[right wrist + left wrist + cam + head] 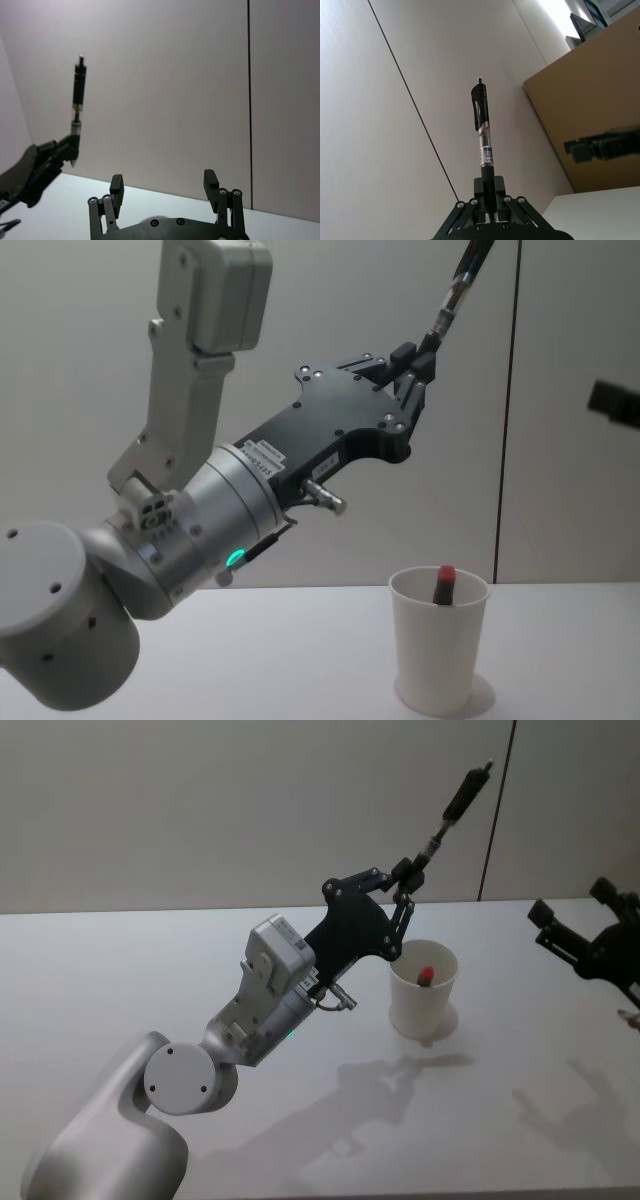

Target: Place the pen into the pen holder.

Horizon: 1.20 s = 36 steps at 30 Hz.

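Head view: left gripper (405, 878) clamps the lower end of the pen (455, 805), which tilts up and away, in the air | pen holder (425, 1010) upright on the table (100, 980), just below that gripper (a red-tipped item (426, 975) stands inside) | right gripper (572, 905) raised, well apart at the right, fingers spread

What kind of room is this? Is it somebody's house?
Probably a robot lab or test room, not a house. There's a plain white table with a paper cup, bare wall panels behind, and the left gripper holding a pen up high. The right gripper hangs open at the right.
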Each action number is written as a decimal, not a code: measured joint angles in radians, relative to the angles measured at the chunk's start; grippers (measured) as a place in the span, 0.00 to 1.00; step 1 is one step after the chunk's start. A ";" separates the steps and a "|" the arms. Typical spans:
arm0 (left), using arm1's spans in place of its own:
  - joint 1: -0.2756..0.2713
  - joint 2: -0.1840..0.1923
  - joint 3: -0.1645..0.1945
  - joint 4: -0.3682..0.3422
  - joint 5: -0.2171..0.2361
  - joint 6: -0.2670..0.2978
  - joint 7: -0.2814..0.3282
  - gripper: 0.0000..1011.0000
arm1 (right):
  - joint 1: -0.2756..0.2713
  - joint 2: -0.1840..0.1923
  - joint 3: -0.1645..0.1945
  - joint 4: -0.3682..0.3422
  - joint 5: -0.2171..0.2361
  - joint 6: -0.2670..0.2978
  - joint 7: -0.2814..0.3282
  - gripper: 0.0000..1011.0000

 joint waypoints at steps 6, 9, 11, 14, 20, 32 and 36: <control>0.000 -0.001 0.000 0.001 0.000 -0.001 -0.001 0.12 | -0.001 0.005 0.003 -0.032 0.038 0.005 0.016 0.99; -0.001 -0.001 0.000 0.001 0.000 -0.002 -0.001 0.12 | 0.003 0.005 0.003 -0.041 0.047 0.011 0.017 0.99; -0.001 -0.001 0.000 0.001 0.000 -0.002 -0.001 0.12 | 0.006 0.004 0.001 -0.044 0.049 0.014 0.017 0.99; -0.001 -0.001 0.000 0.002 0.000 -0.002 -0.002 0.12 | 0.014 0.000 -0.003 -0.047 0.050 0.023 0.016 0.99; -0.002 -0.001 0.000 0.002 0.000 -0.003 -0.002 0.12 | 0.039 -0.013 -0.018 -0.045 0.040 0.044 0.006 0.99; -0.002 -0.001 0.000 0.002 0.000 -0.003 -0.002 0.12 | 0.088 -0.038 -0.046 -0.028 0.028 0.083 0.018 0.99; -0.002 -0.001 0.000 0.002 0.000 -0.003 -0.002 0.12 | 0.100 -0.045 -0.054 -0.027 0.034 0.094 0.026 0.99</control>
